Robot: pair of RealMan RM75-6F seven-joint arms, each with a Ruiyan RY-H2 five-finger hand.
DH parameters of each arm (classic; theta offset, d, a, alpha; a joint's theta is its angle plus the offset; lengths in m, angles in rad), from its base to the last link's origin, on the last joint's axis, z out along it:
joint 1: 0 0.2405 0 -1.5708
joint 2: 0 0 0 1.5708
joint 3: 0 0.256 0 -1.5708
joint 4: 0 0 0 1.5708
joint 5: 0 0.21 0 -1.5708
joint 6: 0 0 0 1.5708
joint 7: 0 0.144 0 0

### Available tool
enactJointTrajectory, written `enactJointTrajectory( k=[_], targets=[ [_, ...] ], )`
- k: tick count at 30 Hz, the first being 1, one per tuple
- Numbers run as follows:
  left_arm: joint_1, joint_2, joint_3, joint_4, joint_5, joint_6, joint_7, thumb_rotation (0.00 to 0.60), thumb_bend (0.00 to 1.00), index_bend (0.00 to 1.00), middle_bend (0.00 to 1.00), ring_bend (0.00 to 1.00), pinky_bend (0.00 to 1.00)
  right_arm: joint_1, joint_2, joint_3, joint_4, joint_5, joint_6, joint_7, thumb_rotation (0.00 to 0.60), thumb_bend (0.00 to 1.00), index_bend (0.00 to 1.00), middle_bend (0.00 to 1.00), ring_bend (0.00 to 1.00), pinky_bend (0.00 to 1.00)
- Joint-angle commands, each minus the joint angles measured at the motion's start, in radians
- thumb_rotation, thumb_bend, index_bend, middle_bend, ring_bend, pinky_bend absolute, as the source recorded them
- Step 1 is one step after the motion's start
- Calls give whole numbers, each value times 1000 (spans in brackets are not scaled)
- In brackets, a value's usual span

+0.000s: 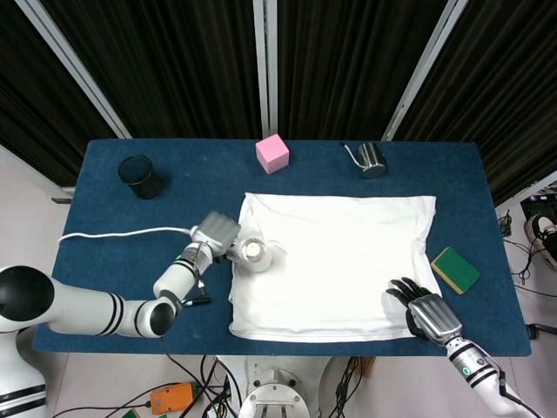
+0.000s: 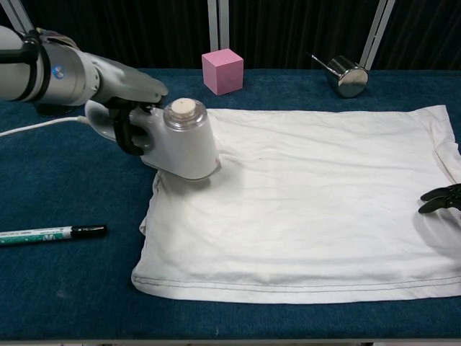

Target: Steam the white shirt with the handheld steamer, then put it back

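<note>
The white shirt lies flat on the blue table. My left hand grips the handle of the grey handheld steamer, which sits tilted over the shirt's left edge near its far corner. A white cord trails left from the steamer. My right hand rests on the table at the shirt's near right corner, fingers spread and holding nothing; in the chest view only its dark fingertips show.
A pink cube and a small metal cup stand beyond the shirt. A black cup is far left. A green sponge lies right of the shirt. A marker pen lies near the front left.
</note>
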Motion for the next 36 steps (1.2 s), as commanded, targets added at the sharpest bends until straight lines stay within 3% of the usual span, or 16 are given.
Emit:
enactJointTrajectory(
  k=[1,9,17,28,36],
  targets=[
    [-37,-55,-28,-9,8,3,41,596,552,823,889,755,677,-2,3,0,-2,5,0,0,600,1000,218,154,119,284],
    [-120,-167,-48,28,-55,6,138,595,552,823,889,755,678,-4,5,-3,-1,10,-4,3,600,1000,218,154,118,284],
    [-140,-220,-68,126,-132,0,142,597,549,823,889,755,678,-5,2,-1,1,14,-3,2,600,1000,218,154,119,284],
    [-116,-211,-66,276,-288,-66,117,596,545,823,889,755,677,-6,7,3,-10,17,1,-7,600,1000,218,154,118,285],
    [-65,-185,-61,346,-340,-75,81,594,542,823,889,755,677,-3,5,4,-15,18,-3,-15,600,999,218,153,119,284]
  ],
)
